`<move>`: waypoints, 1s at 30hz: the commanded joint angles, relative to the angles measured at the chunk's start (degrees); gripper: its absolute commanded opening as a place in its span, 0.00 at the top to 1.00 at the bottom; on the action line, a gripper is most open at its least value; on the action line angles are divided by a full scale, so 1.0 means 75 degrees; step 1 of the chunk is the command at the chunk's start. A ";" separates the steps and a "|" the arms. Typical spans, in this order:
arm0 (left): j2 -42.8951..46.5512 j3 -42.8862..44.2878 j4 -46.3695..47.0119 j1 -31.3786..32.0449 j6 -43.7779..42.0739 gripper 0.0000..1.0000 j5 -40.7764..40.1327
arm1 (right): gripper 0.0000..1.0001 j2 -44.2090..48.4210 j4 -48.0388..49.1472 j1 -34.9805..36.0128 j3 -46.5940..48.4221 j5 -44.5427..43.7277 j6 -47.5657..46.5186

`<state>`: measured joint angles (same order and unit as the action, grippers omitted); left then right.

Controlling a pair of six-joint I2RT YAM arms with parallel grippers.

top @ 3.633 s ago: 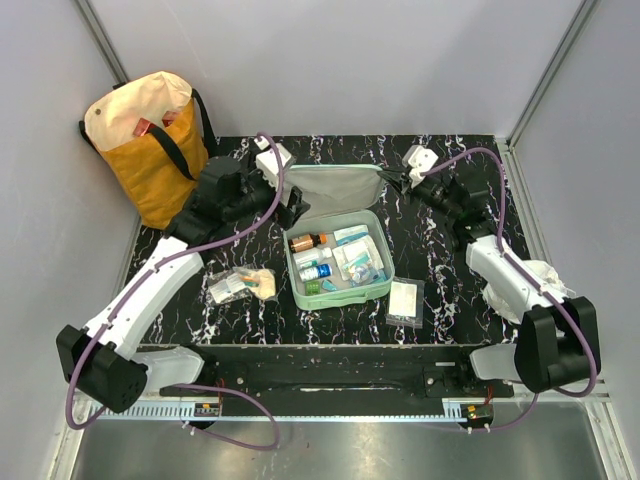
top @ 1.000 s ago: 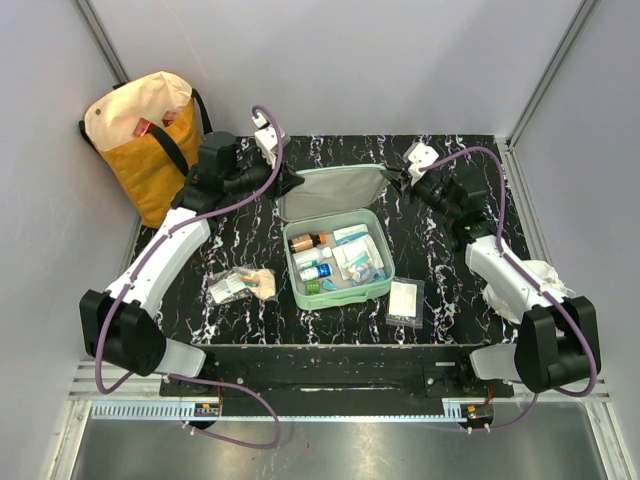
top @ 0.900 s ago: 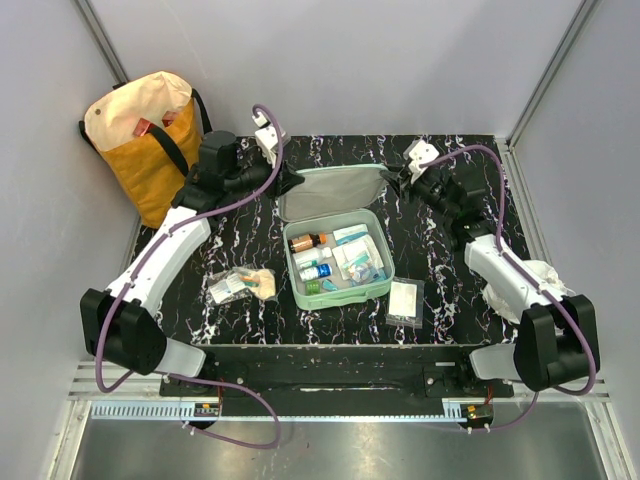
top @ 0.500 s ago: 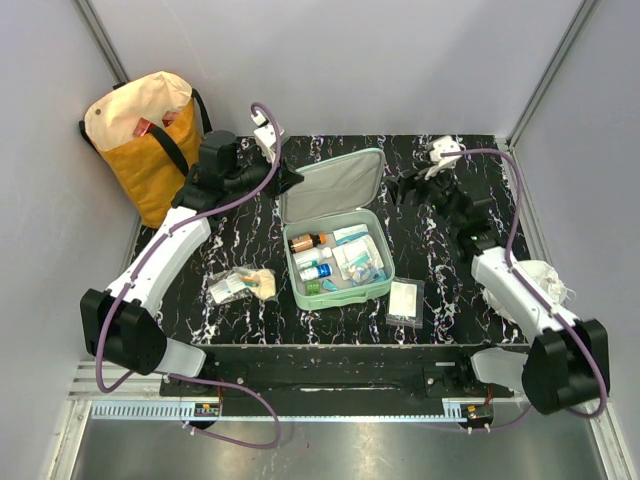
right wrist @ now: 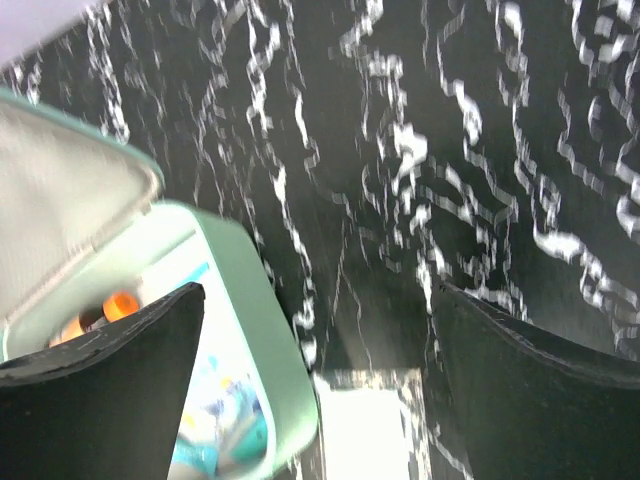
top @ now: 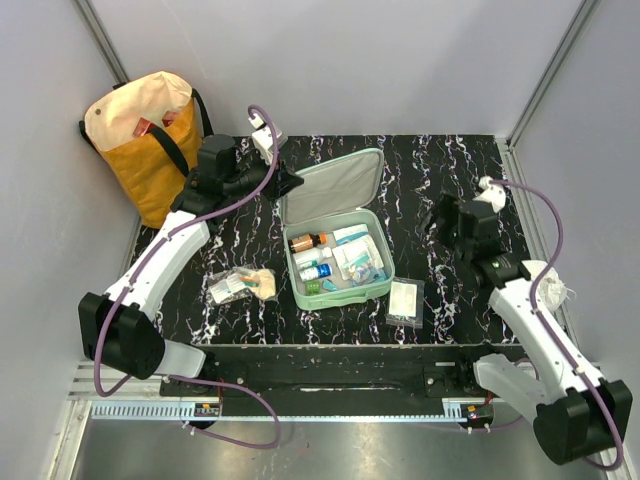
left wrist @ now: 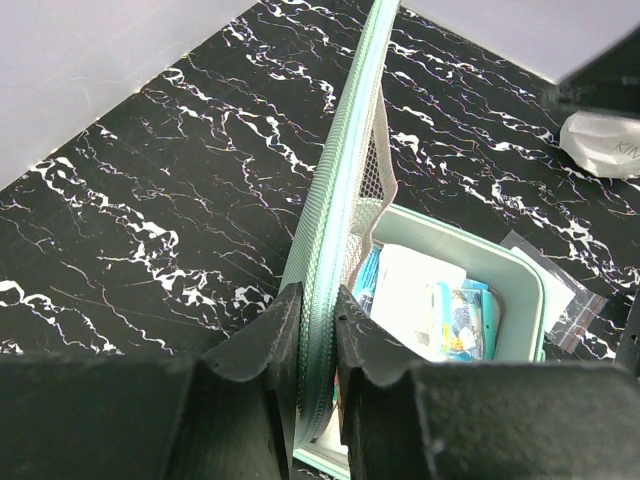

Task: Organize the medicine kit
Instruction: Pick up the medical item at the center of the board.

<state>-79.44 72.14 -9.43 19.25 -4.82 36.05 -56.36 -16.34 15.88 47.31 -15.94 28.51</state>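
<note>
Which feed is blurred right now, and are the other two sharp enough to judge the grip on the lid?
Right wrist view: motion-smeared, the tabletop veins streak and the medicine kit rim is soft. Left wrist view: sharp, the lid edge reads crisply where the left gripper pinches it, though the gripper itself is dark and underlit. Top external view: sharp, evenly lit, only soft shadows.

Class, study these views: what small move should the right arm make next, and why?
Probably lower the right gripper toward the flat white packet. Its jaws stand open and empty above the table, the packet lies outside the medicine kit by its near right corner, and the left gripper pinches the lid at its edge, holding the case open.
</note>
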 commanded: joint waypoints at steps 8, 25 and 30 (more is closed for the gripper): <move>-0.0013 -0.0045 -0.0067 0.0012 0.0338 0.80 -0.0096 | 0.17 0.0696 -0.0270 0.1287 -0.0334 0.4823 -0.0669; -0.0447 0.0226 0.0039 -0.0117 0.1228 0.81 -0.0518 | 0.20 -0.4635 0.4577 0.6542 0.1238 0.0661 -0.3589; -0.0459 0.0225 -0.0031 -0.0140 0.1193 0.81 -0.0518 | 0.27 -0.5702 0.6019 0.6918 0.1555 0.0520 -0.4352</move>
<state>-81.73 73.38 -7.64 18.26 2.70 32.27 -95.42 13.30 66.11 55.37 -8.60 2.81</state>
